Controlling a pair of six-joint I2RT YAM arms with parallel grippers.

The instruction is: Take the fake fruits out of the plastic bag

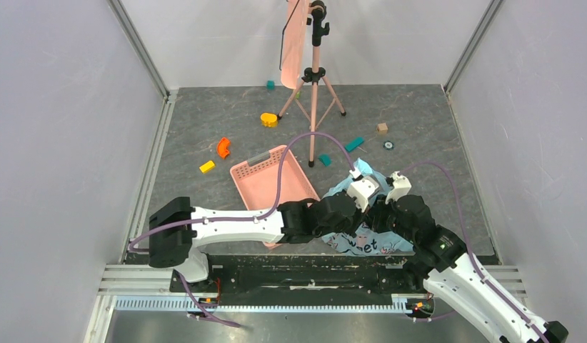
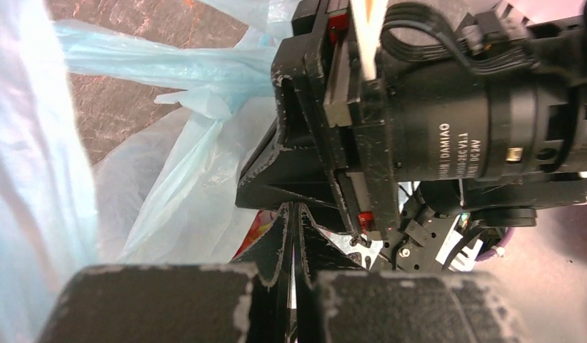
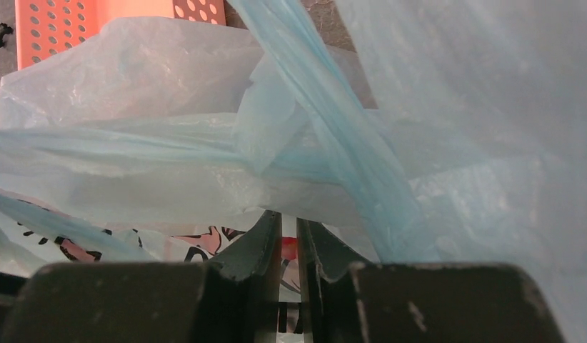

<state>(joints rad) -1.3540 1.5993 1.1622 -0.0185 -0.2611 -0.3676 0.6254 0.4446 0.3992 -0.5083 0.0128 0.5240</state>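
The light-blue plastic bag (image 1: pixel 362 239), with its white "Sweet" panel, lies crumpled at the near middle of the table. Both grippers are over it, close together. My left gripper (image 1: pixel 362 191) has its jaws pressed together with nothing between them. The tips of my left gripper (image 2: pixel 294 211) sit right under the right gripper's black body. A small glossy red and yellow patch of a fake fruit (image 2: pixel 256 227) shows beside the left finger, inside the bag. My right gripper (image 1: pixel 398 187) is slightly open at a fold of the bag (image 3: pixel 276 171), which drapes over its tips (image 3: pixel 289 218). The fruits are otherwise hidden.
A pink basket (image 1: pixel 266 179) lies just left of the bag and also shows in the right wrist view (image 3: pixel 98 18). A pink tripod (image 1: pixel 315 78) stands behind. Small toy blocks are scattered at the back: orange (image 1: pixel 223 147), yellow (image 1: pixel 269 119), teal (image 1: pixel 354 143).
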